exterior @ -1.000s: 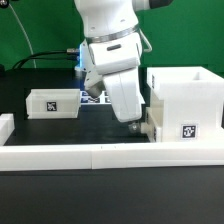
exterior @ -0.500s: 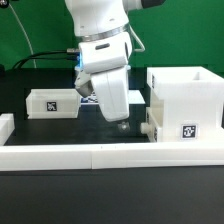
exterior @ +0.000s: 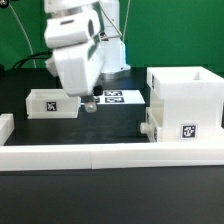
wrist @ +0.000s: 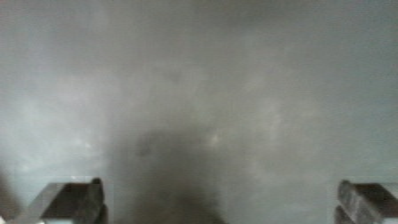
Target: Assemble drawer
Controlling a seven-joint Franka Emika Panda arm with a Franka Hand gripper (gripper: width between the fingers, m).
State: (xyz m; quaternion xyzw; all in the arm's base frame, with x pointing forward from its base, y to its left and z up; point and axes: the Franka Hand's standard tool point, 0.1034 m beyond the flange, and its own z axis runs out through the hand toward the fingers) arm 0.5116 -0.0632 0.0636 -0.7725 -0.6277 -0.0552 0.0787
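While the pincer hung wide open and empty, a small drawer box sat just beside it, the tall housing well apart on the exterior view's right.

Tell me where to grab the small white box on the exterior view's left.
Probably one thin upright wall of the small drawer box, from above: it sits upright with its tag facing the camera, and the open gripper hovers beside its end nearest the housing.
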